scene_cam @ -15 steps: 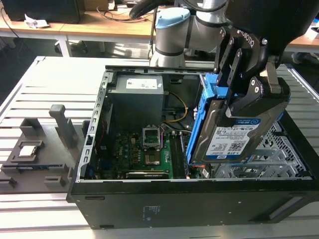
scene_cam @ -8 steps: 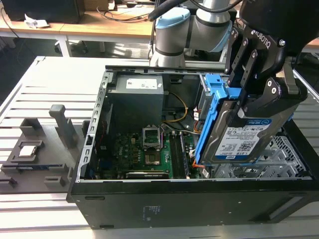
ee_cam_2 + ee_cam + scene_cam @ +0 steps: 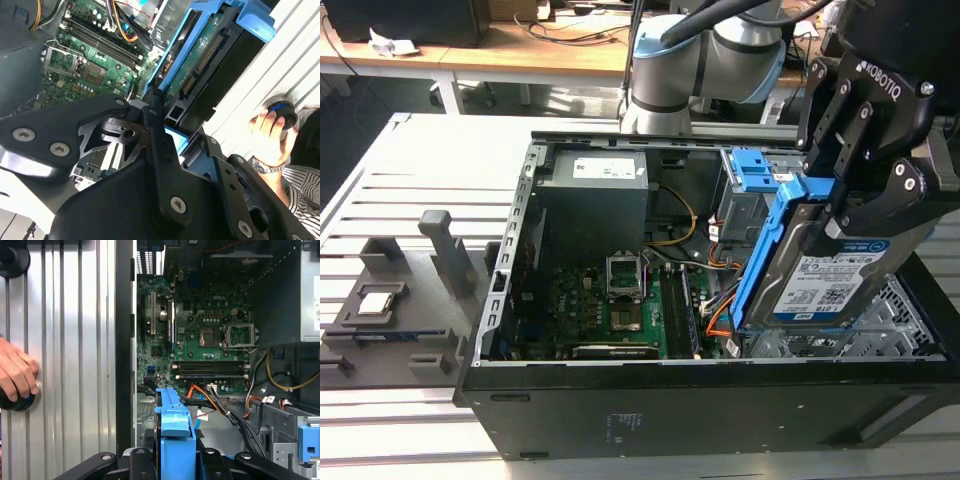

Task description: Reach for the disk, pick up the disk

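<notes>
The disk hangs above the open case, at the exterior view's right, clear of the drive cage and tilted so its labelled face looks outward toward that camera. The hand is closed on its upper end, fingers pinching across the blue bracket that runs along its edges (the bracket's tab also shows between the fingers in both wrist views). Its long axis runs steeply, from the gripped top down toward the case, leaning a little toward the exterior view's left at the bottom. The pick looks largely done. To finish it well, I judge the grip should stay firm on the bracket and the lift go straight along that long axis, since the lower corner sits near the orange cables and the motherboard. A person's hand rests on a round knob on the counter beside the case.
</notes>
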Robot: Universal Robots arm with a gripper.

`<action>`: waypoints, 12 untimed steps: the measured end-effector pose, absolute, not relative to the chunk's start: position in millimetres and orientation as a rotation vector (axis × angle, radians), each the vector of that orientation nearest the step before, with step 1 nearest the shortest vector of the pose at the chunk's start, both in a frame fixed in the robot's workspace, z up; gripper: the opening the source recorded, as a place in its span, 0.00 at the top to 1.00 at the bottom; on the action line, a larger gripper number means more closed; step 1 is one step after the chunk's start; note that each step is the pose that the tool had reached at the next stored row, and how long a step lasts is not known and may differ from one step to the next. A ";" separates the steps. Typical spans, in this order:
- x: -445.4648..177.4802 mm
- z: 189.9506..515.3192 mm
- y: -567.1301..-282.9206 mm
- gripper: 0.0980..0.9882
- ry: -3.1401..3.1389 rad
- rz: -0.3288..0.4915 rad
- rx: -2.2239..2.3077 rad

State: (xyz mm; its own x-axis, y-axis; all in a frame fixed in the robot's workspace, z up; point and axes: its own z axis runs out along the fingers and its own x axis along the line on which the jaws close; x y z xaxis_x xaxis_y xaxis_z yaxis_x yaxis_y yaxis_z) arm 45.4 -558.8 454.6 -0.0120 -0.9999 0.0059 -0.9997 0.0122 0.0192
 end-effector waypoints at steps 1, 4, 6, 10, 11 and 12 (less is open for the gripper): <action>47.0 454.6 -558.9 0.70 -2.222 -0.015 2.196; 52.9 454.5 -559.1 0.70 -2.222 -0.015 2.196; 57.4 454.5 -559.2 0.70 -2.222 -0.015 2.195; 65.0 454.5 -559.4 0.70 -2.222 -0.015 2.195; 67.6 454.5 -559.5 0.70 -2.222 -0.015 2.196; 69.0 454.5 -559.6 0.70 -2.222 -0.015 2.196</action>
State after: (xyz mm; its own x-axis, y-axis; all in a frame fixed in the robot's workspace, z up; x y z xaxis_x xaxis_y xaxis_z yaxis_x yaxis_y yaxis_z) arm 69.0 -559.6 454.5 -0.0120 -0.9999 0.0058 -0.9997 0.0121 0.0192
